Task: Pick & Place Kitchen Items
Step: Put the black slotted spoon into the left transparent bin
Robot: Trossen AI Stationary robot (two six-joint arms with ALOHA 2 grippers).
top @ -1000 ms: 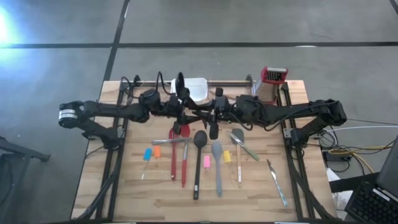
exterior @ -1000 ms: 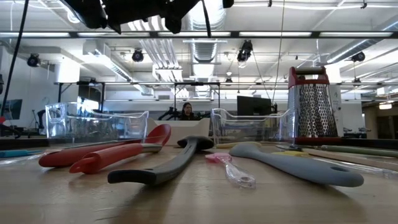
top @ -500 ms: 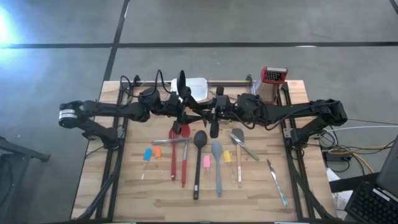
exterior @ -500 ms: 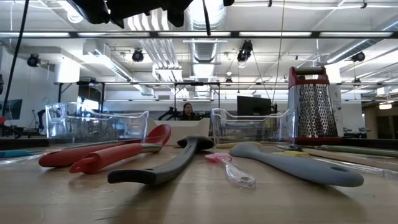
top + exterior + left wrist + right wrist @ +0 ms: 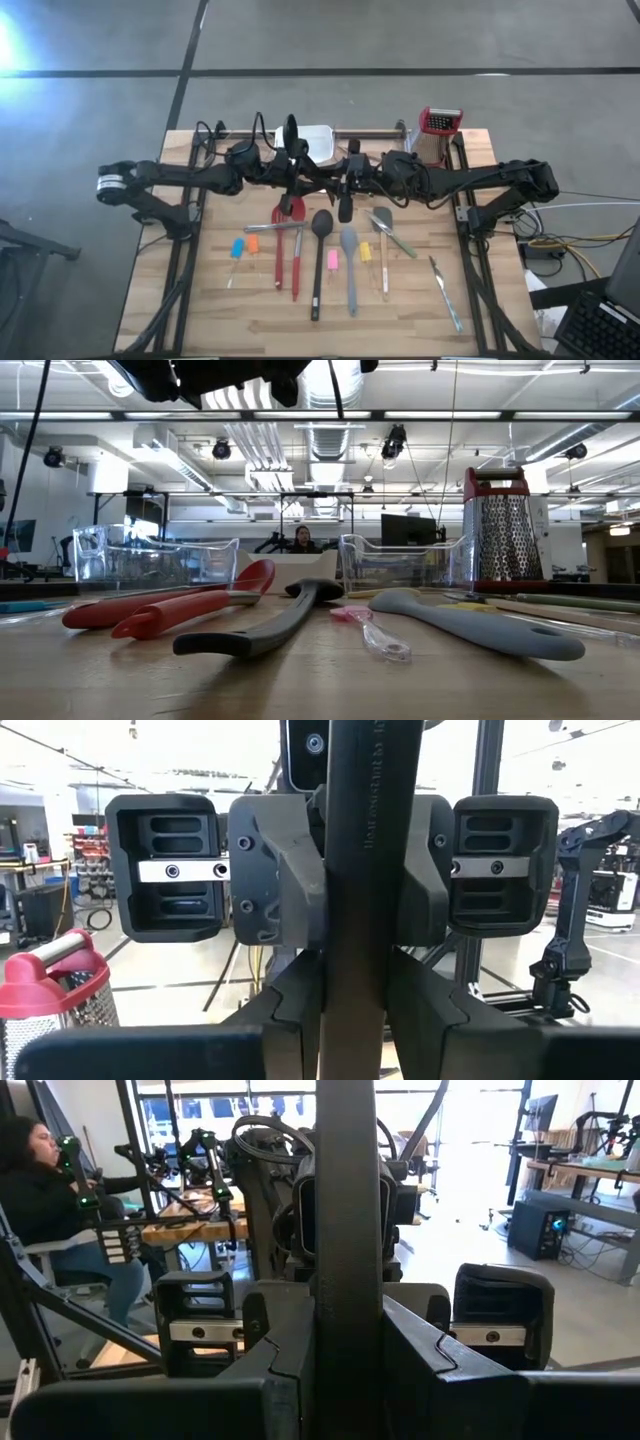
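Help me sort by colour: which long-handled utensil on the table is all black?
The black spoon at the row's centre, between the red spatulas and the grey spatula.

Only one marking shows: a line of small embossed characters runs along the black handle (image 5: 352, 870) in the left wrist view, too small to read.

Two dark arms, matte black links throughout. Left arm (image 5: 170, 178): white-ringed round joint cap at far left of the high view. Right arm (image 5: 480, 180): bulkier black housings toward frame centre. Thin black cables loop over the arms near the upper middle. Left wrist view, centre: black finger blocks (image 5: 275, 870) with ribbed slots, silver rail strips and small round screw heads. Right wrist view, lower half: the same ribbed black blocks (image 5: 500, 1315) and silver strips.
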